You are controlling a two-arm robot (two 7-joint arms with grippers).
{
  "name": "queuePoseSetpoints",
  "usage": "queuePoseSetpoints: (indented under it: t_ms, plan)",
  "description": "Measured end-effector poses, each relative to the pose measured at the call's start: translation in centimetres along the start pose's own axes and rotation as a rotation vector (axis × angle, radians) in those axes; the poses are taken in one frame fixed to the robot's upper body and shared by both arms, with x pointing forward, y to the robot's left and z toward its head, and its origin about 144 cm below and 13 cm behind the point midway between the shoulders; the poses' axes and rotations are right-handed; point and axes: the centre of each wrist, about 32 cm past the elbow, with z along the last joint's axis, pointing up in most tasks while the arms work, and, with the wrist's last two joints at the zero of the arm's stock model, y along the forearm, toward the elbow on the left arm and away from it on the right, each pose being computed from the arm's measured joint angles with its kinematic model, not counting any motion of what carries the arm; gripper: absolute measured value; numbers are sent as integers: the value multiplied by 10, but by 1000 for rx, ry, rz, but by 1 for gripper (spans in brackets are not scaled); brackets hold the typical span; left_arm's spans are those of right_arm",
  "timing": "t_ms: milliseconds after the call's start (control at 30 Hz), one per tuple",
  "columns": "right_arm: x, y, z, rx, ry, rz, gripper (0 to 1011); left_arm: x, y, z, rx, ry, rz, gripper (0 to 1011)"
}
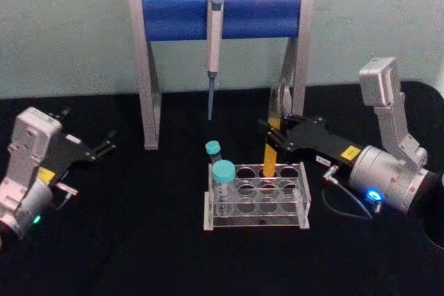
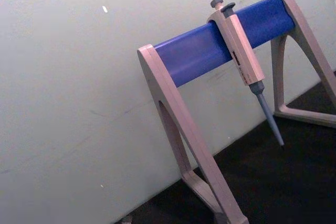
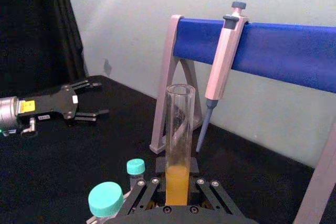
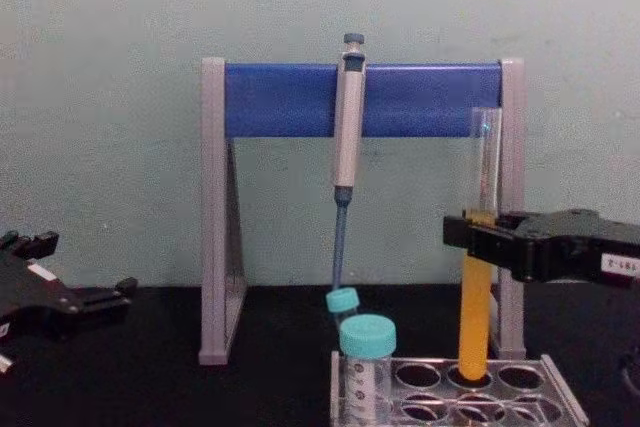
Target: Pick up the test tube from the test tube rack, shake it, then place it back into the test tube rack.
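Note:
The test tube [image 1: 269,161] stands upright, yellow-orange liquid in its lower half, clear and uncapped above. Its bottom end reaches into a back-row hole of the clear test tube rack [image 1: 257,222]. My right gripper [image 1: 272,138] comes in from the right and is shut on the tube at about mid-height. From the side, the test tube [image 4: 475,317] drops through the right gripper [image 4: 472,239] to the rack [image 4: 560,392]. The right wrist view looks up the test tube [image 3: 179,129] from between the fingers [image 3: 140,188]. My left gripper [image 1: 104,147] rests open at the far left.
Two teal-capped tubes [image 1: 223,171] [image 1: 213,148] stand in the rack's left holes. Behind the rack is a grey-and-blue pipette stand [image 1: 222,15] with a pipette [image 1: 214,39] hanging from it. The right arm's cable [image 1: 343,209] hangs above the black table.

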Motion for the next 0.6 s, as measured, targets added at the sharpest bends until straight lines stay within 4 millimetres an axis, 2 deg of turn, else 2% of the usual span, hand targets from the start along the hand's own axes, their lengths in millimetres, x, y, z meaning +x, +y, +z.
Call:
queuePoseSetpoints:
  t_ms: [600]
  plan:
    - [1, 2, -11, -26, 14, -14, 224, 0, 0, 0, 0, 0, 0, 1002]
